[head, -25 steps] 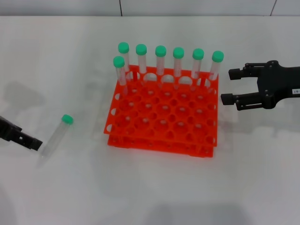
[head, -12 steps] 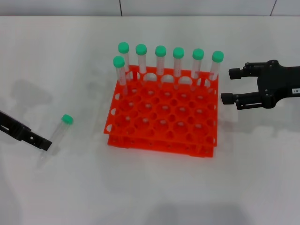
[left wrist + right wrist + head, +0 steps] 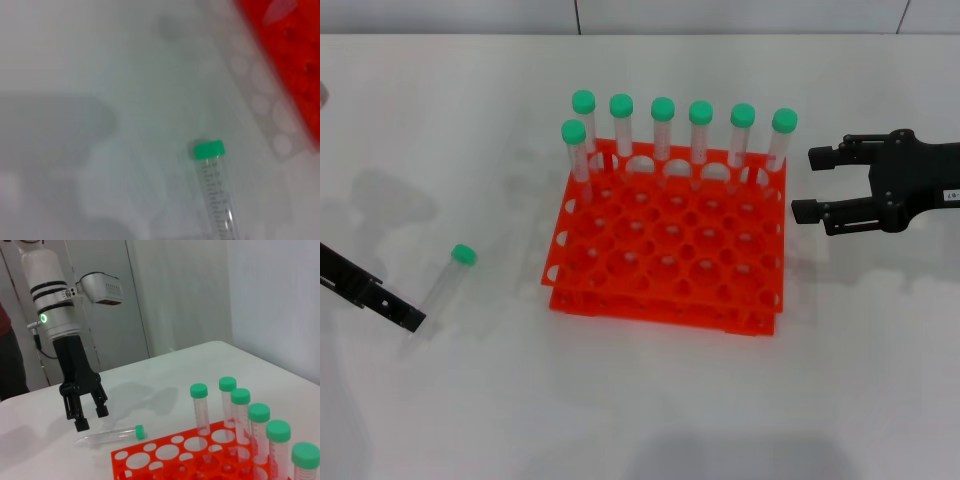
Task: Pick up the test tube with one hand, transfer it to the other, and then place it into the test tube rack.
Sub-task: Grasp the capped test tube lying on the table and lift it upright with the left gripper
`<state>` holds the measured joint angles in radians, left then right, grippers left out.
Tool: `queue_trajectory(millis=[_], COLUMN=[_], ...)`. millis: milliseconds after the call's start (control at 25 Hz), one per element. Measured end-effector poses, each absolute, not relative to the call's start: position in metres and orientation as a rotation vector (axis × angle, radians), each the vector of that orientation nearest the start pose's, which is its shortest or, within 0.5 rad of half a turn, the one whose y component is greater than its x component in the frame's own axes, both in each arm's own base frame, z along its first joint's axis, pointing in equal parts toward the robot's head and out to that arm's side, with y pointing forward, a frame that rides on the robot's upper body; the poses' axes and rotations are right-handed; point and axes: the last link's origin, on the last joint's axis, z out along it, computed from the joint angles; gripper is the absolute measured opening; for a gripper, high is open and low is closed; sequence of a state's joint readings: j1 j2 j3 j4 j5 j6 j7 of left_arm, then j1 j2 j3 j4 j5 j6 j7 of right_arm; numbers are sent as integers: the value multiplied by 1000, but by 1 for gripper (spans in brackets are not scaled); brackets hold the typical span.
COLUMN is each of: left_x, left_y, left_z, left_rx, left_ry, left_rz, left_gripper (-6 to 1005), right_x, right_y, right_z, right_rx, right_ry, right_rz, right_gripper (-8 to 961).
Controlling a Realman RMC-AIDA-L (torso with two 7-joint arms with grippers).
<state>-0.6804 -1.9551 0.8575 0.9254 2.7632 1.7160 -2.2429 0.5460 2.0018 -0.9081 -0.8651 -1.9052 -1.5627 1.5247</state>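
The test tube (image 3: 444, 284) lies flat on the white table, left of the rack, with its green cap (image 3: 463, 255) pointing away from me. It also shows in the left wrist view (image 3: 218, 200) and in the right wrist view (image 3: 109, 435). My left gripper (image 3: 92, 418), on the green-ringed wrist, hangs open just above the tube's bottom end without touching it; in the head view (image 3: 402, 312) only a black finger shows. My right gripper (image 3: 808, 183), with the white label, is open and empty, hovering right of the orange-red test tube rack (image 3: 665, 300).
Several green-capped tubes (image 3: 701, 130) stand upright in the rack's far row and far-left corner; they also show in the right wrist view (image 3: 230, 400). The rack's corner shows in the left wrist view (image 3: 285, 55). A wall and a door stand behind the left arm.
My left gripper has moved a little right and nearer, closer to the tube's bottom end. The tube, the rack and the right gripper have not moved.
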Motion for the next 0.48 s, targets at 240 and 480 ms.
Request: queue_trajectory(millis=[240, 480], left_x=[-289, -285], left_y=[347, 347], left_z=[66, 62], left_rx=[-2520, -2532], left_ry=[-1377, -1378], left_rz=[606, 606], left_gripper=[876, 876], right_x=[227, 227], right_y=[356, 355], right_z=[37, 37], right_rx=[-2813, -2812], right_ry=[416, 417], right_rz=[552, 552], right_gripper=[785, 785])
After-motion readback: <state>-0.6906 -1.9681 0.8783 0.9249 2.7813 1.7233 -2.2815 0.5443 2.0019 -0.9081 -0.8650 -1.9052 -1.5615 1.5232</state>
